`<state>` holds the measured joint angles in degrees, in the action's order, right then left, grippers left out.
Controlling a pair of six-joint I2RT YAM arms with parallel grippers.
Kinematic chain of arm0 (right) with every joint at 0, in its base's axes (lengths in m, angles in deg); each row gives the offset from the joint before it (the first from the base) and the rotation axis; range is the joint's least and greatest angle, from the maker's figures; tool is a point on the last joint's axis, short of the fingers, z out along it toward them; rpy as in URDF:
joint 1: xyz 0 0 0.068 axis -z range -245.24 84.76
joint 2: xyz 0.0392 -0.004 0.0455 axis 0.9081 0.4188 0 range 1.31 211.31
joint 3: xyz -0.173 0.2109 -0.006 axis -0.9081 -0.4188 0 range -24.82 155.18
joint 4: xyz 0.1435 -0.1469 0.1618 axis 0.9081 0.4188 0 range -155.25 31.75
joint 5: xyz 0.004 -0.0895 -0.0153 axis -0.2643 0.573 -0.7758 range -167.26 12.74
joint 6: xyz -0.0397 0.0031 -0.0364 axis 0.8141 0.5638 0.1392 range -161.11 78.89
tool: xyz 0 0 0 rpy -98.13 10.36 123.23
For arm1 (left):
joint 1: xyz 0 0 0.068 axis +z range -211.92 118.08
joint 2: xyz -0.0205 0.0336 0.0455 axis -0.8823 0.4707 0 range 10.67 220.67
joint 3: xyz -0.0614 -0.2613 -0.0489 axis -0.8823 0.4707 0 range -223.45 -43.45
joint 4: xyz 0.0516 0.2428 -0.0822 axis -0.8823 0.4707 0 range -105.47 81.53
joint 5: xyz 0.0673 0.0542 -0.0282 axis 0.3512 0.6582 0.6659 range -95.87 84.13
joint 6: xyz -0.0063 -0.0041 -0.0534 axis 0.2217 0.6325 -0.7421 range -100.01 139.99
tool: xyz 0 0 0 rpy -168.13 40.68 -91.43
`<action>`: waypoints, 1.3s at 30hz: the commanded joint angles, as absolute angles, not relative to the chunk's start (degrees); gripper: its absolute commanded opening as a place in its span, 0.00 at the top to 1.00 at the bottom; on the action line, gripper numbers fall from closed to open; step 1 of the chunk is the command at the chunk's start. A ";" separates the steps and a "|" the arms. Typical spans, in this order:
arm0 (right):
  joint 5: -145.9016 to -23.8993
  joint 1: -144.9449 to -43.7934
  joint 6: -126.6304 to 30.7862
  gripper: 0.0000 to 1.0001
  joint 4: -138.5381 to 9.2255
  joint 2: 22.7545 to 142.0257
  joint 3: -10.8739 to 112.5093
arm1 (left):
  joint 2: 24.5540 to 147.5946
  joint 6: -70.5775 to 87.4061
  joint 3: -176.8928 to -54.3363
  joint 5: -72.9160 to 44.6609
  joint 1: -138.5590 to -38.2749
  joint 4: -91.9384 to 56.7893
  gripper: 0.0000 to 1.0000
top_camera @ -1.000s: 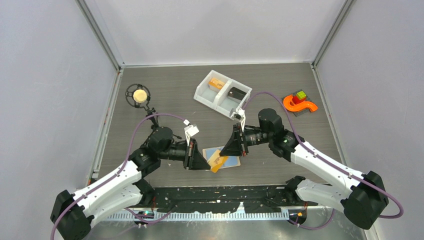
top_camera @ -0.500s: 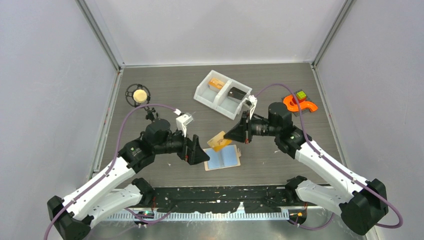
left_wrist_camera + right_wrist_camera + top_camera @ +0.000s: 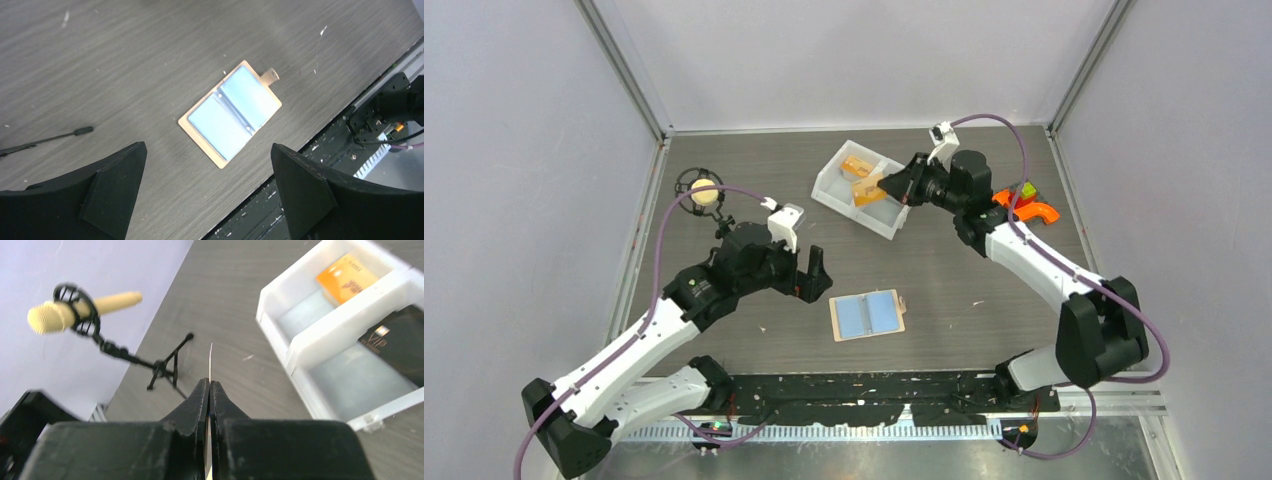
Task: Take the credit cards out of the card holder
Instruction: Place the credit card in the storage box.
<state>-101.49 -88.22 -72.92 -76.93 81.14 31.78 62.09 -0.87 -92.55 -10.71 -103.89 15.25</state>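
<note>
The card holder [image 3: 867, 315] lies open and flat on the table, its light blue lining up; in the left wrist view the card holder [image 3: 230, 116] shows no card on it. My left gripper [image 3: 812, 280] hovers just left of it, open and empty, its fingers [image 3: 115, 180] wide apart. My right gripper [image 3: 886, 186] is shut on an orange-tan credit card [image 3: 864, 190] above the white bin [image 3: 829, 190]; in the right wrist view that credit card [image 3: 210, 360] shows edge-on between the pads. An orange card [image 3: 346, 277] and a dark card [image 3: 400, 342] lie in the bin's two compartments.
A microphone on a small black stand [image 3: 704, 190] is at the far left, also blurred in the right wrist view [image 3: 65, 315]. An orange and green toy [image 3: 1024, 205] sits right of the bin. Grey walls enclose the table; a black rail [image 3: 380, 110] runs along its near edge.
My left gripper has opened and drawn back left from the card holder. My right gripper has carried the orange-tan card from the holder up and away to above the white bin.
</note>
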 commanded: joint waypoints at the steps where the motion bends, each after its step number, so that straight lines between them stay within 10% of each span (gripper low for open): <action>1: -93.14 -87.39 -80.65 0.95 -87.76 85.51 36.12 | 59.57 3.53 -95.58 -5.35 -103.75 17.22 0.00; 23: -76.27 -88.51 -96.03 0.95 -81.51 117.13 64.63 | 53.06 9.30 -96.21 -3.66 -103.75 24.70 0.00; 39: -61.58 -93.17 -106.91 0.95 -83.69 122.11 59.87 | 50.00 9.19 -94.73 -2.28 -103.75 25.09 0.00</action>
<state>-67.37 -92.27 -103.54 -80.65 121.58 60.48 50.39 8.49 -93.77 -2.23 -103.89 25.59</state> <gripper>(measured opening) 0.071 0.995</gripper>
